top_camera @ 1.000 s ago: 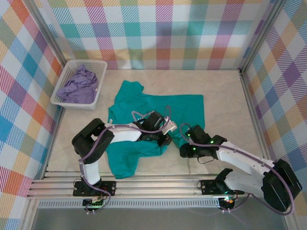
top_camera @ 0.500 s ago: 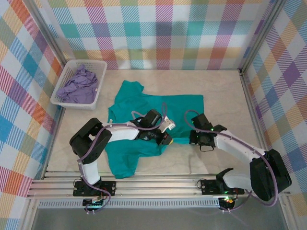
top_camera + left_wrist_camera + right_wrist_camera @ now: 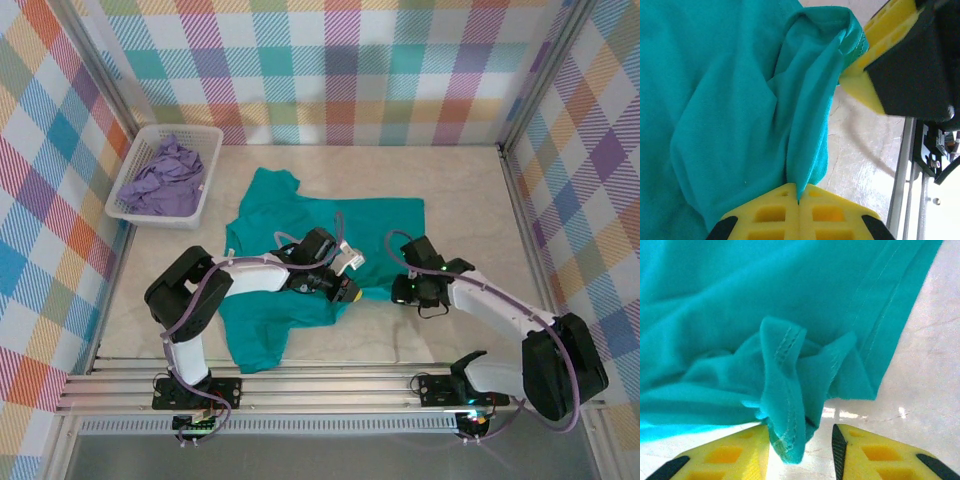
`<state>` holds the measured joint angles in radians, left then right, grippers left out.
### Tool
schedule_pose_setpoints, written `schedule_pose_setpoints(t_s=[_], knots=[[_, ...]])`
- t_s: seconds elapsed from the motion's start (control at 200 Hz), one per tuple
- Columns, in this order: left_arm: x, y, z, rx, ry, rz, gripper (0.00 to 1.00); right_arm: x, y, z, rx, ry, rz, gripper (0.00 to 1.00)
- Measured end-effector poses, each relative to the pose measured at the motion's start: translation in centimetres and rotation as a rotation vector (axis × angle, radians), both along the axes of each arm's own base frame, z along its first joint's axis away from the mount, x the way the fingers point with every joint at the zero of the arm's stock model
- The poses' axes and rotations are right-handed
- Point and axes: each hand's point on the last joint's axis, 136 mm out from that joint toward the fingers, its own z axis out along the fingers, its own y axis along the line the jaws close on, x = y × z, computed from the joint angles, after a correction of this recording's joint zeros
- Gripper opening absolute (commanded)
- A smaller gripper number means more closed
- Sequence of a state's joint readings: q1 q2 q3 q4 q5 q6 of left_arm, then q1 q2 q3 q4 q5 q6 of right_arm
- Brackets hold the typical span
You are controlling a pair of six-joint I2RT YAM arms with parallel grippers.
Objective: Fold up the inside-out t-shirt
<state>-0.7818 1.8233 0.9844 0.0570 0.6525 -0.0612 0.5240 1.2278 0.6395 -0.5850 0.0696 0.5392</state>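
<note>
The inside-out t-shirt (image 3: 330,225) is teal and lies crumpled at mid-table, with one sleeve pointing to the far side. My left gripper (image 3: 348,290) is at the shirt's near right edge. In the left wrist view its yellow fingers (image 3: 765,217) are shut on a raised fold of the t-shirt (image 3: 805,125). My right gripper (image 3: 392,290) is just right of it at the same hem. Its fingers (image 3: 875,452) stand apart, and a bunched piece of stitched hem (image 3: 787,425) hangs between them against the left finger.
A white basket (image 3: 205,190) at the far left holds a lavender garment (image 3: 165,175). Bare table (image 3: 470,210) lies to the right of the shirt. Plaid walls enclose three sides. The metal rail (image 3: 330,385) runs along the near edge.
Over the last second the right arm moved slightly toward the far side at the shirt's right hem. The left gripper kept its hold and barely shifted.
</note>
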Motion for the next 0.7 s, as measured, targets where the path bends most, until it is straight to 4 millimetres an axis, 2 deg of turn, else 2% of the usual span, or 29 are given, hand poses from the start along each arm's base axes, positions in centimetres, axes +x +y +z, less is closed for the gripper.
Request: schedule_pose_setpoints(t_s=[0.1, 0.23, 0.33, 0.47, 0.585, 0.7], knots=[[-0.2, 0.0, 0.1, -0.004, 0.011, -0.007, 0.0, -0.1, 0.2, -0.6, -0.013, 0.011, 0.012, 0.39], [-0.5, 0.1, 0.1, -0.009, 0.03, -0.017, 0.0, 0.8, 0.0, -0.9, -0.056, 0.011, 0.018, 0.18], [-0.4, 0.6, 0.1, -0.009, 0.054, -0.015, 0.0, 3.0, 0.0, 0.3, -0.062, -0.029, 0.016, 0.11], [0.2, 1.0, 0.4, -0.029, 0.067, -0.008, 0.0, 7.0, 0.2, 1.8, -0.056, -0.07, 0.015, 0.17], [0.3, 1.3, 0.4, -0.032, 0.079, -0.007, 0.0, 9.8, -0.3, 1.3, -0.094, -0.062, 0.02, 0.24], [-0.1, 1.4, 0.2, -0.026, 0.102, -0.015, 0.0, 11.3, -1.4, 1.0, -0.153, -0.055, 0.027, 0.29]])
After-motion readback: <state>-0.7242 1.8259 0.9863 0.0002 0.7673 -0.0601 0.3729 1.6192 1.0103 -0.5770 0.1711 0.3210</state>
